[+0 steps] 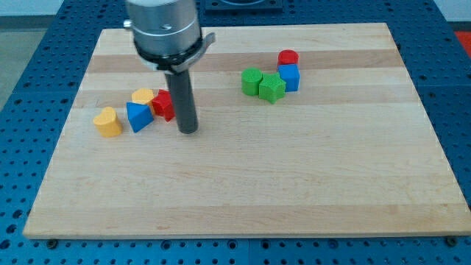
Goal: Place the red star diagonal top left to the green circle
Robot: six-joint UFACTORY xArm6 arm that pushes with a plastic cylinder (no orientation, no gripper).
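Note:
The red star (163, 105) lies on the wooden board at the view's left, partly hidden behind my rod. My tip (188, 130) rests on the board just right of and slightly below the red star, touching or nearly touching it. The green circle (252, 81) sits at the view's upper middle-right, well to the right of the star. A green star (271, 87) touches the circle's right side.
A blue triangle (137, 116) and two yellow blocks (143, 96) (108, 122) lie left of the red star. A blue cube (289, 77) and a red cylinder (288, 58) stand right of the green star. The board's edge (243, 235) runs along the view's bottom.

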